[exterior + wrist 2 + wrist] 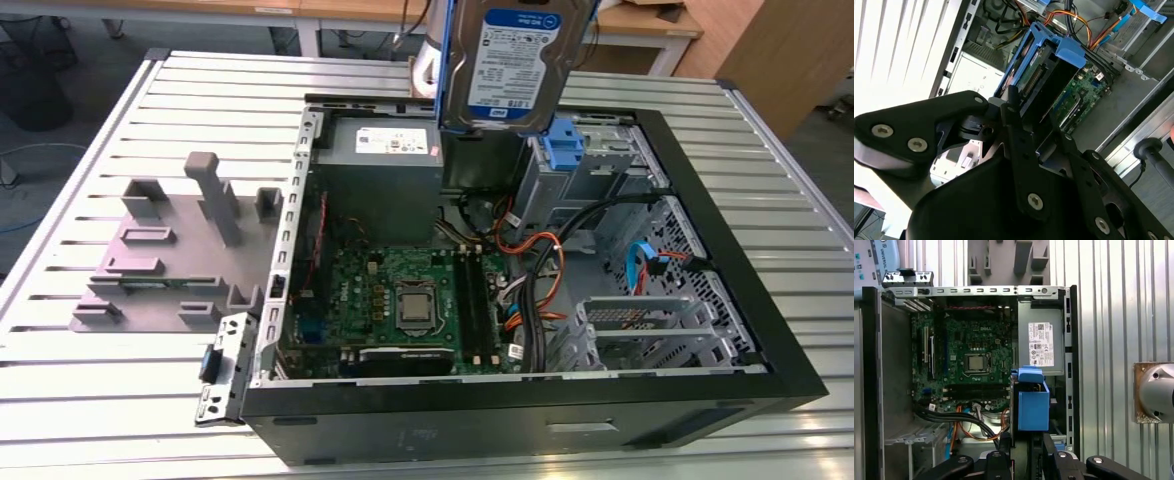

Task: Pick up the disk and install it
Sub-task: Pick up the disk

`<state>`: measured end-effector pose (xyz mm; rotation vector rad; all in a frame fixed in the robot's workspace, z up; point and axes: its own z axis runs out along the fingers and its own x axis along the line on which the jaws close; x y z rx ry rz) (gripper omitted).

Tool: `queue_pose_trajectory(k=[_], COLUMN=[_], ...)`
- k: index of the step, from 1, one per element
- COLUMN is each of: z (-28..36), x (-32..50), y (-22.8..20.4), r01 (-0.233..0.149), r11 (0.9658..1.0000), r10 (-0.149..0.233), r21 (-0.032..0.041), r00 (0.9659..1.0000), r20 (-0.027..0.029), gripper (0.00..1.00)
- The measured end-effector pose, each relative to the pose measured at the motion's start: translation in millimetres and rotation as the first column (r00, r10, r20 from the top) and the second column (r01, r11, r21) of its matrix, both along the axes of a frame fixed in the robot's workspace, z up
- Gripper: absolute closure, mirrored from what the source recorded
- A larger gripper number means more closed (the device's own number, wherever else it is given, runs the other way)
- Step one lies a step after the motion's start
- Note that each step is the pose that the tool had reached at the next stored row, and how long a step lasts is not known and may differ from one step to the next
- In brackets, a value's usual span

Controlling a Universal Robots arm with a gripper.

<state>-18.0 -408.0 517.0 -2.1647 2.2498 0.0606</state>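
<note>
The disk point(514, 65), a silver-grey drive with a white-and-blue label in a blue bracket, hangs upright high above the back of the open computer case point(747, 300). In both wrist views my gripper point(1036, 130) point(1024, 452) is shut on the disk point(1036, 75), black fingers point(1016, 120) on either side of it. The first wrist view looks along the drive's edge, with its blue bracket point(1033, 405) over the case interior beside the power supply point(1041, 345). A drive bay with a blue latch point(567, 140) lies just below the disk.
Inside the case are the motherboard point(400, 300), orange and black cables point(541, 270), a metal cage point(641, 330) and the grey power supply point(380, 150). A grey plastic fixture point(174, 250) stands on the slatted table at the exterior view's left.
</note>
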Motion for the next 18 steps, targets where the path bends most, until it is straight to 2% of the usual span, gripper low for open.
queue_pose_trajectory(k=[4,10,14,16,18], z=[-0.6,-1.6,-2.2,-2.8,-3.5], x=[0.0,0.0,0.0,0.0,0.0], y=[-5.3,-18.2,-24.8,-29.2,-35.5], r01=[0.000,0.000,0.000,0.000,0.000], r11=[1.0000,1.0000,1.0000,1.0000,1.0000], r10=[0.000,0.000,0.000,0.000,0.000], r21=[-0.0003,-0.0002,-0.0004,-0.0002,-0.0003], r00=[1.0000,1.0000,1.0000,1.0000,1.0000], r20=[0.0000,0.0001,0.0000,0.0000,0.0000], gripper=[0.65,0.65,0.65,0.65,0.65])
